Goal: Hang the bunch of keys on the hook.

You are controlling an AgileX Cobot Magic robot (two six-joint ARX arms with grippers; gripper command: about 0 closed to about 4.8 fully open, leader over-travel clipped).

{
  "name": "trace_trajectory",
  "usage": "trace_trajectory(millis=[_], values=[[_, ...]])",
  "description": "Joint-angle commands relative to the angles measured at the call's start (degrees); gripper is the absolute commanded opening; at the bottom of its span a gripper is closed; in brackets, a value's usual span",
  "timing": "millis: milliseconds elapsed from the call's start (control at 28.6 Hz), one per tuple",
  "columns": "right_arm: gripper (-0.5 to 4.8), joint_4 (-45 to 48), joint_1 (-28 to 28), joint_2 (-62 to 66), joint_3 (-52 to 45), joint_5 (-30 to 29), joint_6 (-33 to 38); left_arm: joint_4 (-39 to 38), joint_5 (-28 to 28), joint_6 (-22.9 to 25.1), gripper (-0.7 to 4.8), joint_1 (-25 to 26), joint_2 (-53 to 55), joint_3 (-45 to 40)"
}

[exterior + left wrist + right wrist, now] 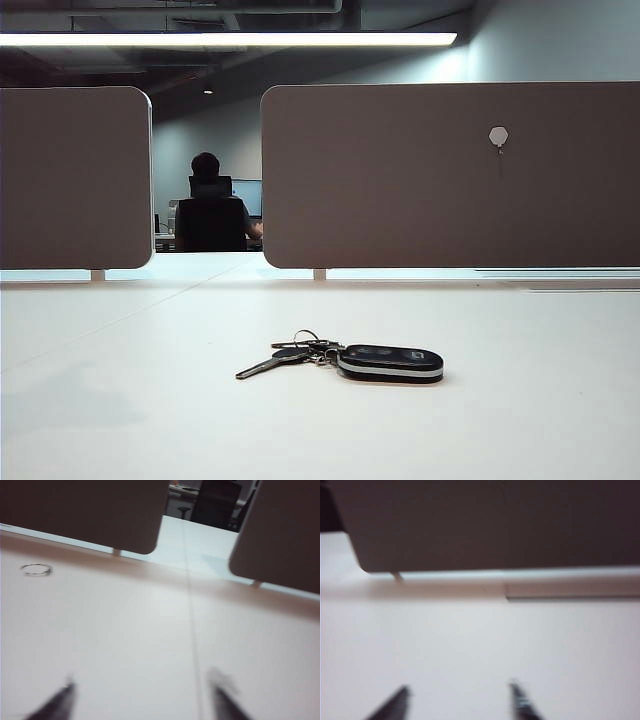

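Exterior view: a white table (120, 400) with the bunch of keys (350, 358) lying flat near its middle. The black fob with its silver band points to the right of this view; the ring and the silver keys fan out to the left, one long key resting on the tabletop. Neither arm appears in this view, and nothing touches the keys.

Behind the table stand two grey-brown partition panels with rounded corners, the left panel (75, 180) and the right panel (420, 180), with a gap between them. The hook (498, 136), a small pale hexagon with a thin dark peg below it, sits high on the right panel, well apart from the keys and to their right. Through the gap a seated person (208, 205) is seen from behind, facing a lit monitor (247, 196). A long ceiling light (230, 39) runs overhead.

Left wrist view: the left gripper (145, 700) hangs over bare tabletop, its two dark fingertips spread wide apart with nothing between them. A small metal ring (36, 569) is set into the table surface, well away from the fingertips. Both panels and the gap show beyond.

Right wrist view (blurred): the right gripper (460, 700) likewise hangs over bare tabletop, its fingertips parted and holding nothing. A panel fills the far side. The keys appear in neither wrist view.
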Motion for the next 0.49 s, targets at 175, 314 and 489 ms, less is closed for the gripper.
trace_trajectory(millis=[175, 314, 489], values=[[4.59, -5.49, 3.41, 5.03, 15.98, -7.34, 0.48, 4.66, 13.86, -4.15, 4.79, -0.04, 4.22, 10.75], [4.59, -3.69, 7.45, 18.18, 21.40, -15.13, 4.26, 4.81, 22.12, -4.13, 4.79, -1.18, 16.46, 16.74], [4.58, 7.45, 14.01, 31.67, 21.94, -19.41, 6.69, 5.11, 22.77, -3.80, 4.79, -10.01, 30.23, 21.07]])
